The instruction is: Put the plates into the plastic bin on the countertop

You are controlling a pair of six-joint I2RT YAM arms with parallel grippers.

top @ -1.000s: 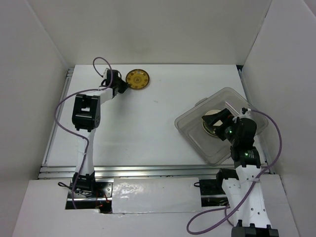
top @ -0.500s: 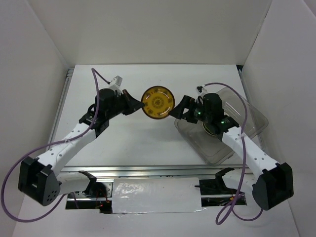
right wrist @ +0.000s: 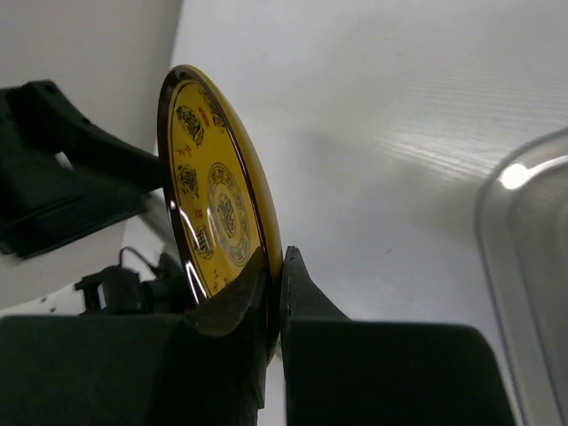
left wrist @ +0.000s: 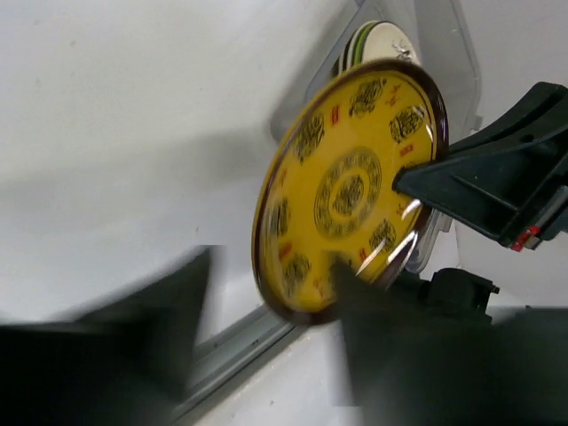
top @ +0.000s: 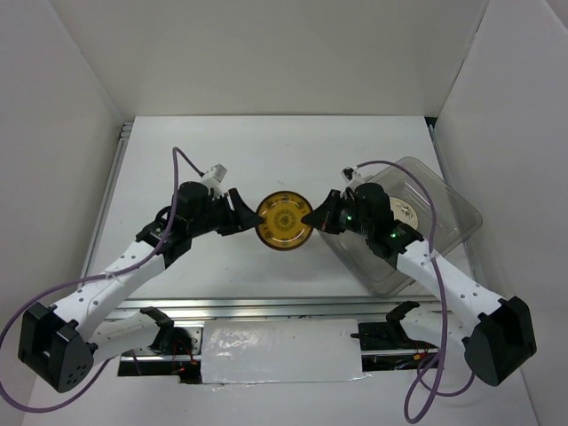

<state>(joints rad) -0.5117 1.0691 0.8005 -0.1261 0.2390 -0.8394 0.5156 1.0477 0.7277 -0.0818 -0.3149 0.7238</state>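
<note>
The mustard-yellow plate [top: 284, 222], midway between the countertop's [top: 266, 160] side edges, is pinched by the right gripper [top: 312, 216]; the left gripper [top: 251, 219] is spread around its opposite rim.

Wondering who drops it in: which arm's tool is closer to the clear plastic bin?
Right. The right tool grips the yellow plate just beside the left edge of the plastic bin; the left tool sits across the plate, farther away.
</note>
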